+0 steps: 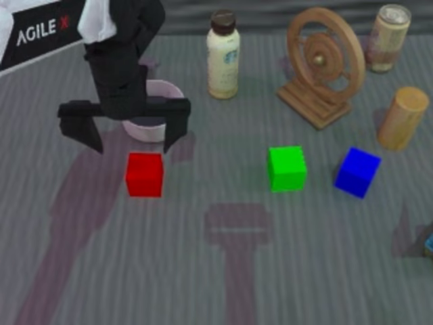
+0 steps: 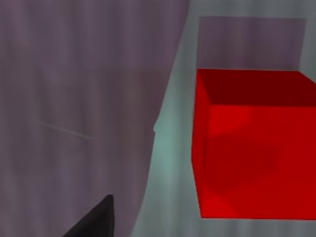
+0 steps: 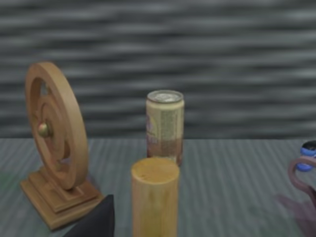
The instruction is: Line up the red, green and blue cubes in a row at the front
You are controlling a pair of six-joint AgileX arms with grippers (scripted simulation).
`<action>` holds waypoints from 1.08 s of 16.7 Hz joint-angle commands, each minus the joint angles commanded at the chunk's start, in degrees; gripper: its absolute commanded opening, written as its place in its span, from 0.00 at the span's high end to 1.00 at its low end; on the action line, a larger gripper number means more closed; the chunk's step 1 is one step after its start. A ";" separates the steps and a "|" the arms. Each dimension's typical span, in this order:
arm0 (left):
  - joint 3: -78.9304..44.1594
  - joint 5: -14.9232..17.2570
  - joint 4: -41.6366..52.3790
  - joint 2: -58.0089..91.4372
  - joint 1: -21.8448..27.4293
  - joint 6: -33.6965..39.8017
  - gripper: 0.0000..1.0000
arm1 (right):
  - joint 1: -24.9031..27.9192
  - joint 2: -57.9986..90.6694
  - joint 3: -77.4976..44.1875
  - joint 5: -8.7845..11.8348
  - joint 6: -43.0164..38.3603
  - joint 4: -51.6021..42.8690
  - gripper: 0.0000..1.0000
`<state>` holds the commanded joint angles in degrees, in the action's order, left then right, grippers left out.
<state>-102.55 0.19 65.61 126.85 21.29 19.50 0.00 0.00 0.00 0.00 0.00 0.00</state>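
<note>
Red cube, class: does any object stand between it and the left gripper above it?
Nothing visible does. The left gripper hangs open just behind the red cube; the bowl sits farther back, under the arm, not between them.

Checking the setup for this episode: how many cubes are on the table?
3: red cube at left below the left tool, green cube centre-right, blue cube at right. None seems hidden.

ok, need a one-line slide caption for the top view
Left gripper open above the red cube, with the green cube and blue cube to its right.
</note>
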 joint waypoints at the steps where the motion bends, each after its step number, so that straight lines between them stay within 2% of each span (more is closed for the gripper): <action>1: 0.14 0.00 -0.19 0.08 0.02 -0.02 0.00 | 0.00 0.00 0.00 0.00 0.00 0.00 0.00; 9: 8.70 0.05 -15.03 6.10 0.22 -0.12 0.00 | 0.00 0.00 0.00 0.00 0.00 0.00 0.00; 14: 9.76 0.06 -16.61 6.93 0.24 -0.10 0.00 | 0.00 0.00 0.00 0.00 0.00 0.00 0.00; 18: 9.76 0.06 -16.61 6.93 0.24 -0.10 0.30 | 0.00 0.00 0.00 0.00 0.00 0.00 0.00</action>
<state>-92.78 0.26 49.00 133.78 21.53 19.40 0.00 0.00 0.00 0.00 0.00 0.00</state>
